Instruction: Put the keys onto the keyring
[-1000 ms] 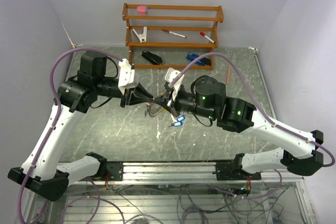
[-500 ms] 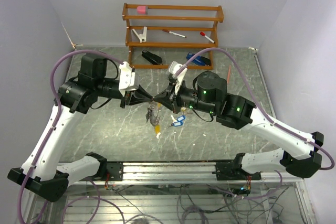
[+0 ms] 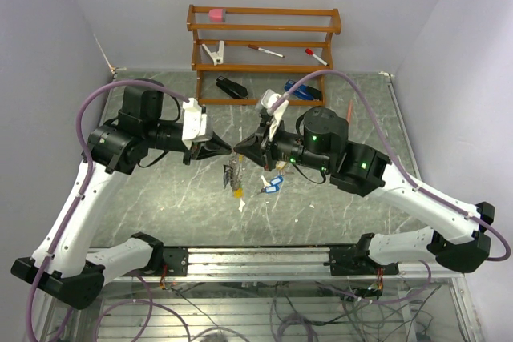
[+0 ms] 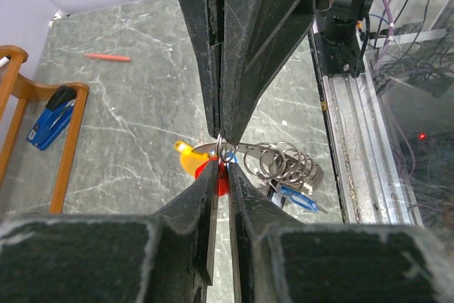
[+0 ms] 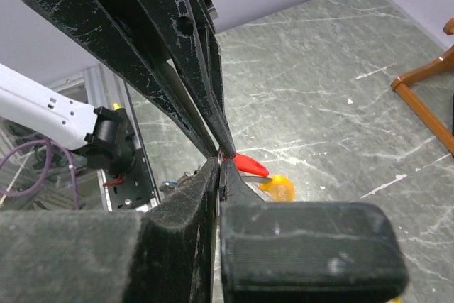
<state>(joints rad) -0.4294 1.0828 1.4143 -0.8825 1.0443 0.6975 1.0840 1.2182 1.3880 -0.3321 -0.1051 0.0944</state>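
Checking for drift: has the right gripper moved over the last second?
Yes. The right gripper edged slightly up the top view, toward the wooden rack.

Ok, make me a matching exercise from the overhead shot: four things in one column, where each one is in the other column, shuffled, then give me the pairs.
Things
1. pink block
2. black stapler
3. keyring
4. orange pencil

Places
A. lying on the table, right of the wooden rack
B. hanging in the air over the middle of the table
C. on the rack's top shelf
D. on the table, inside the rack's base

Pairs: 1-C, 2-D, 3-B, 4-A
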